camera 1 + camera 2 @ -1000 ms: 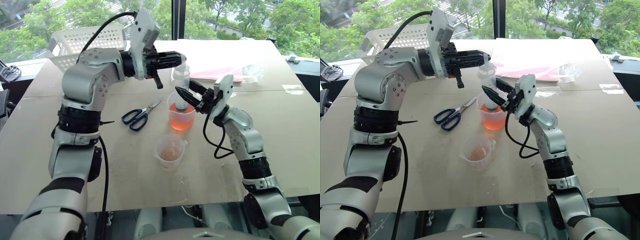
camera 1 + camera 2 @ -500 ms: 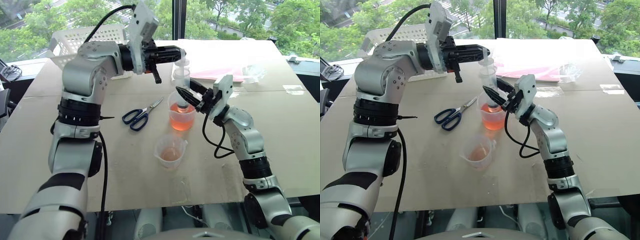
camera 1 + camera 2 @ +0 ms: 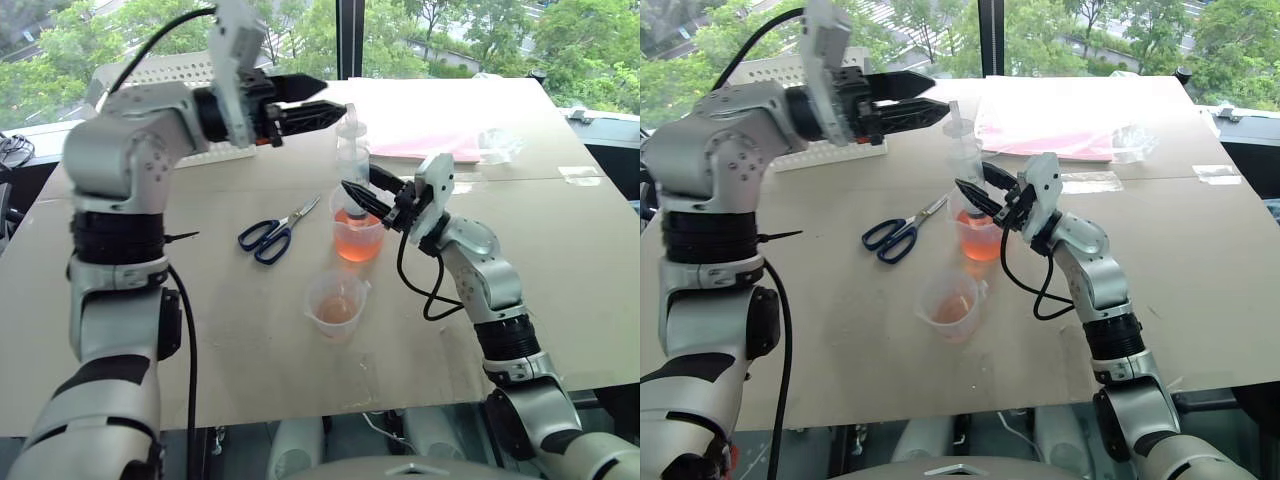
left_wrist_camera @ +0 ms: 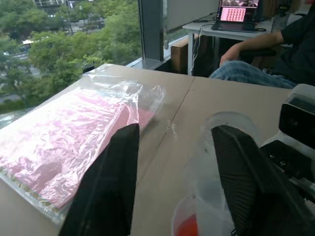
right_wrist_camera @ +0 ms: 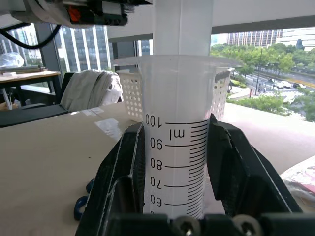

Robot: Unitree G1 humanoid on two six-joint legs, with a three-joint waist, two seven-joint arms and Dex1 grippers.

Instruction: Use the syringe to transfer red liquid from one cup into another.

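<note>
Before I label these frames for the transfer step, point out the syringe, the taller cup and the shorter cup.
syringe (image 5: 178, 162): right wrist view, on the graduated barrel.
taller cup (image 3: 358, 238): left eye view, on its liquid-filled wall.
shorter cup (image 3: 336, 312): left eye view, on its lower wall.

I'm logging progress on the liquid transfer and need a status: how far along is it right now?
Done: the syringe stands upright with its nozzle in the taller cup of red liquid. In hand: the right pincer is shut on the barrel; the left pincer is open beside the plunger top, not gripping it. Left: carrying the syringe to the shorter cup and emptying it there.
</note>
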